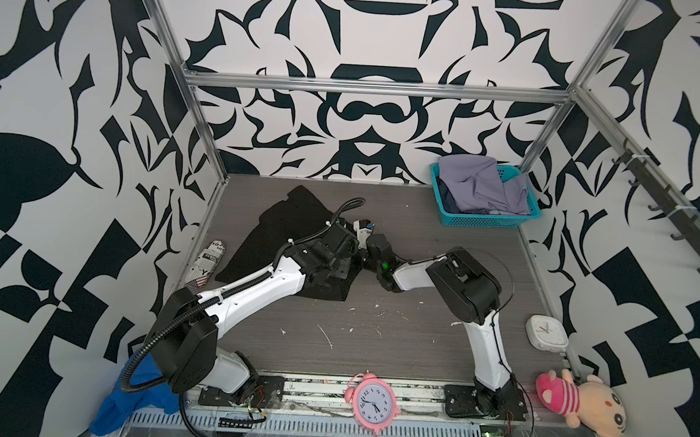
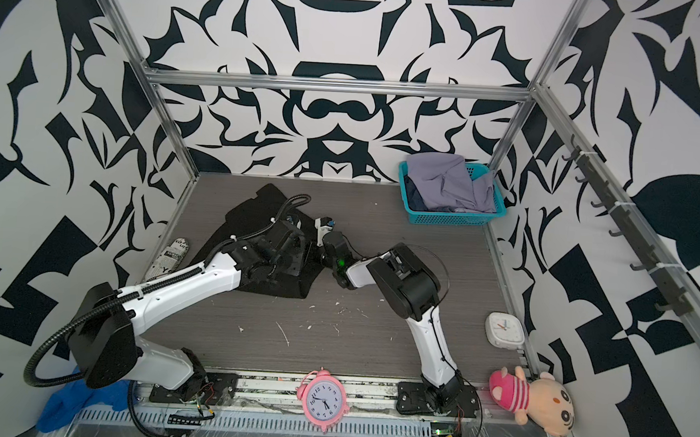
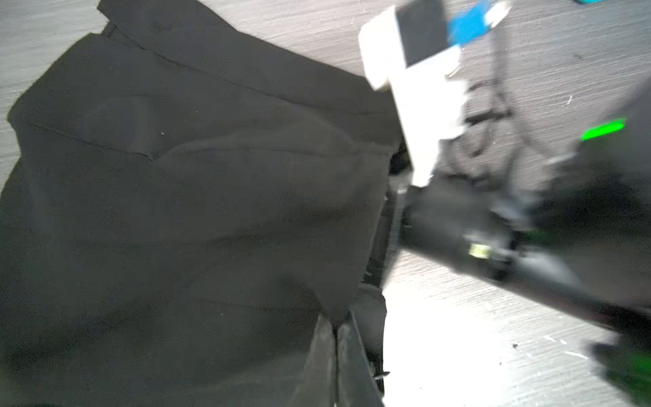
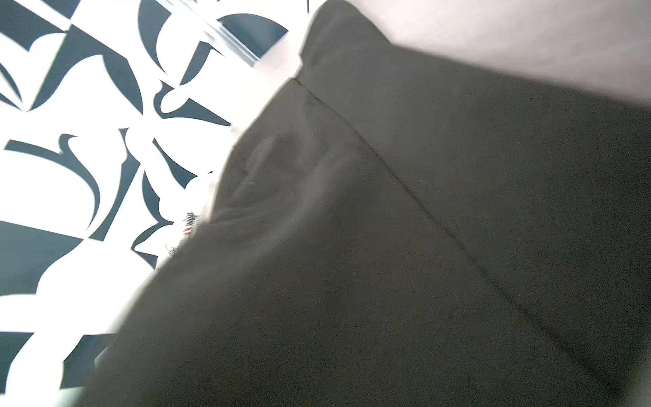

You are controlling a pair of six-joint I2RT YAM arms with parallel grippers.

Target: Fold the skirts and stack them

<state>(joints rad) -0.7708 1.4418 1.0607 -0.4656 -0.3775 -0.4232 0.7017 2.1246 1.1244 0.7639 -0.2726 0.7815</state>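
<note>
Black skirt (image 1: 281, 219) on table (image 1: 374, 333), left pincer (image 3: 338, 324) clamping it, right pincer's (image 3: 385, 225) state unclear

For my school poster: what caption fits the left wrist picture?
Left tool pinches a corner of the black skirt on the grey table.

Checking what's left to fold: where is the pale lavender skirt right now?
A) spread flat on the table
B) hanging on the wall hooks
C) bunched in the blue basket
C: the lavender skirt lies crumpled inside the basket at the back right in both top views.
</note>
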